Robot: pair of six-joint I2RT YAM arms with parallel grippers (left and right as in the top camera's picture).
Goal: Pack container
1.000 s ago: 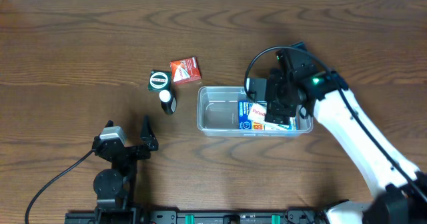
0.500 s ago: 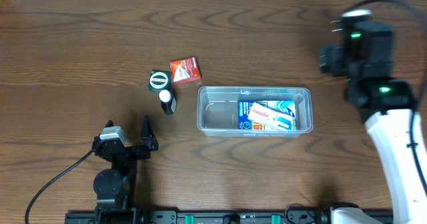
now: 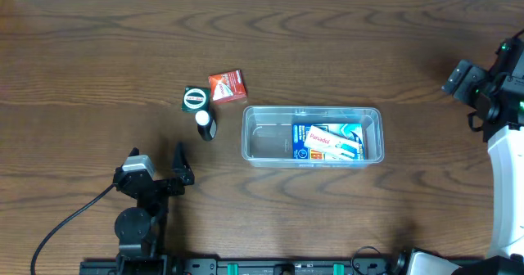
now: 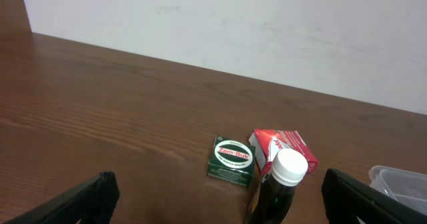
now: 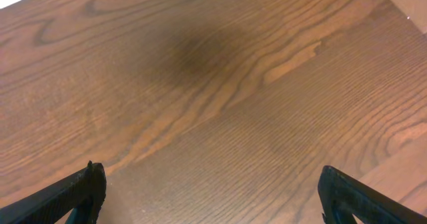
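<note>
The clear plastic container (image 3: 260, 141) lies at the table's middle, and its corner shows in the left wrist view (image 4: 400, 183). A blue and white Panadol box (image 3: 328, 142) lies in its right half. To its left stand a dark bottle with a white cap (image 3: 205, 124) (image 4: 280, 184), a green Zam-Buk box (image 3: 195, 99) (image 4: 231, 160) and a red box (image 3: 227, 87) (image 4: 285, 146). My left gripper (image 3: 157, 164) (image 4: 213, 204) is open and empty, near the front left, short of the bottle. My right gripper (image 3: 467, 99) (image 5: 213, 197) is open and empty over bare wood, far right of the container.
A black cable (image 3: 70, 226) runs from the left gripper towards the front left corner. A white wall (image 4: 267, 31) rises behind the table's far edge. The right arm's white link (image 3: 508, 185) runs along the right edge.
My right gripper was over the container's right half one second ago. It has lifted off and swung far to the right, leaving the Panadol box in the container. The left arm has not moved.
</note>
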